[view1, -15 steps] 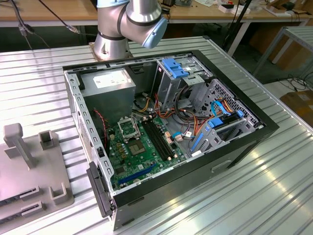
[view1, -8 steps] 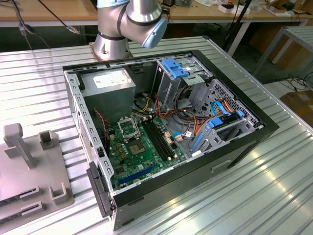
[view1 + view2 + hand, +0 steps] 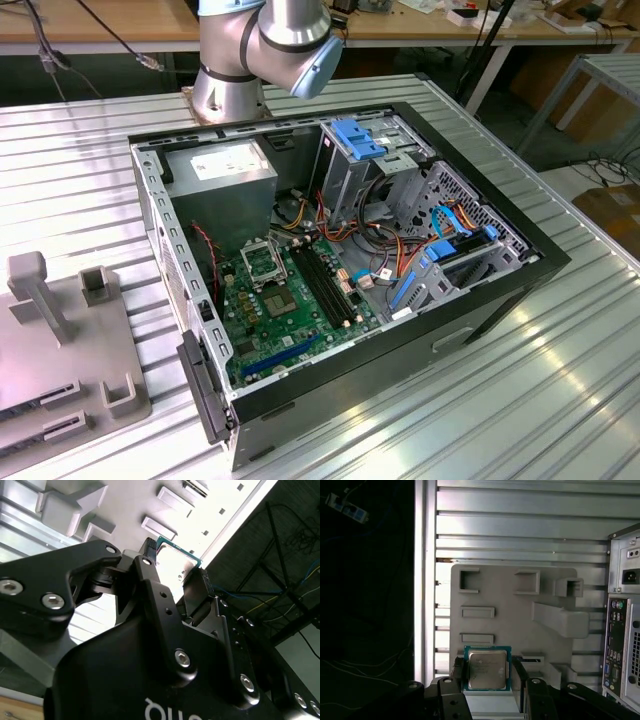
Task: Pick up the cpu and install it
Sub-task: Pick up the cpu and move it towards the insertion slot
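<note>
Cpu gripped in the pincer, clear of the grey tray.
In the exterior view, the open computer case lies on the ribbed metal worktop, with the arm behind it and the grey tray at the exterior view's left; inside the case, the socket frame sits beside the long black memory slots. In the second wrist view, the pincer is closed on the cpu, one finger against each of two opposite edges. In the first wrist view, the cpu shows its silver top between the fingers, with the tray beyond it and the case alongside.
</note>
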Robot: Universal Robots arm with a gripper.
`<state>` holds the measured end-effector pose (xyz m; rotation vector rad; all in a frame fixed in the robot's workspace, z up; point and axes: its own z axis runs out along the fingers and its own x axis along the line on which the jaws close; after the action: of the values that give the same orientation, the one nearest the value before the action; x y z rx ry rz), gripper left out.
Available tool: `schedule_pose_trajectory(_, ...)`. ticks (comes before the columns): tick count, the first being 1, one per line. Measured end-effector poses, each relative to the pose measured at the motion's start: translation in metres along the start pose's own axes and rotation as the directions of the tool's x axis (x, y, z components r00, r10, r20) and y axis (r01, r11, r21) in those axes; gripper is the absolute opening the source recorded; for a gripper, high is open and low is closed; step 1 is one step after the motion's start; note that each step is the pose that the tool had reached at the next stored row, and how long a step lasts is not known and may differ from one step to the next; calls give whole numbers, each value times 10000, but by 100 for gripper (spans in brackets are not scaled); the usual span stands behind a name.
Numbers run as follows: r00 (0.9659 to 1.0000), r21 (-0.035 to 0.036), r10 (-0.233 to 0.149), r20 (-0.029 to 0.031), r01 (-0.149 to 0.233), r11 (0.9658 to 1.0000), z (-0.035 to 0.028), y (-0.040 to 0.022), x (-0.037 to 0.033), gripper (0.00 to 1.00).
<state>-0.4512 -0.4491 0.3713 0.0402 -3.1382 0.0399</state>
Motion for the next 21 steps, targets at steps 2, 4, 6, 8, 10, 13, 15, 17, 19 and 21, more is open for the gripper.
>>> schedule_pose_trajectory(2,10000,0,0,0,0,10000,0,0,-6,47)
schedule_pose_trajectory(4,10000,0,0,-1,0,10000,0,0,-10,47)
schedule_pose_trajectory(6,10000,0,0,0,0,10000,0,0,-14,47)
schedule_pose_trajectory(8,10000,0,0,-1,0,10000,0,-1,-16,47)
schedule_pose_trajectory(10,10000,0,0,0,0,10000,-2,0,-16,47)
schedule_pose_trajectory(13,10000,1,0,-1,0,10000,-14,-1,-16,47)
schedule_pose_trajectory(15,10000,1,0,-1,0,10000,-32,-1,-16,47)
schedule_pose_trajectory(17,10000,1,0,0,0,10000,-46,-2,-16,47)
schedule_pose_trajectory(19,10000,0,0,0,0,10000,-57,-2,-16,47)
schedule_pose_trajectory(21,10000,0,0,0,0,10000,-66,-2,-16,47)
